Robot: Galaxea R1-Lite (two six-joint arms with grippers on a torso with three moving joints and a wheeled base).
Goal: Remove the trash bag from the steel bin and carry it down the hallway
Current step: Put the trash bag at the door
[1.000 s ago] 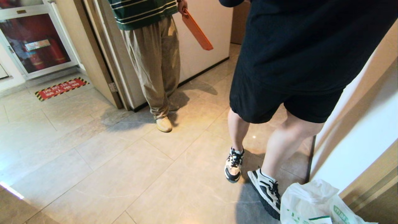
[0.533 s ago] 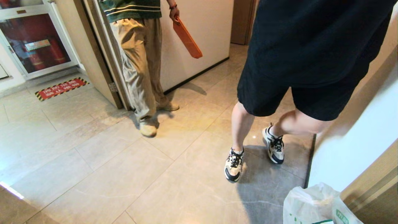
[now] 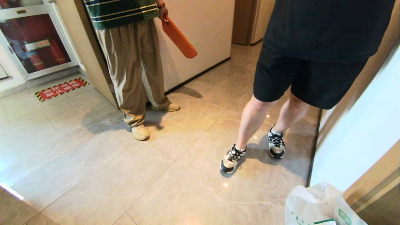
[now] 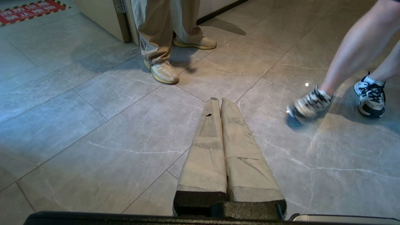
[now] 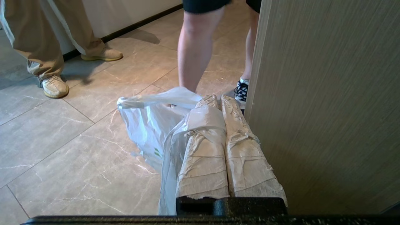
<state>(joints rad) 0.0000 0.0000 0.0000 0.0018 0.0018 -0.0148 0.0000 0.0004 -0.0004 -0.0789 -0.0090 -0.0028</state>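
The right claw (image 5: 217, 98) is closed, its two tape-wrapped fingers pressed together with a loop of the trash bag (image 5: 150, 125) draped over one finger. The thin, crinkled, translucent white bag with green print hangs down from it at the near right, above the glossy marbled hallway floor (image 3: 109, 175). The left claw (image 4: 217, 100) is closed on nothing.

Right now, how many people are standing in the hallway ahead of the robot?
2. One in khaki trousers by the doorway on the left, holding an orange board; one in black shorts on the right, near the trash bag. Others may be out of frame.
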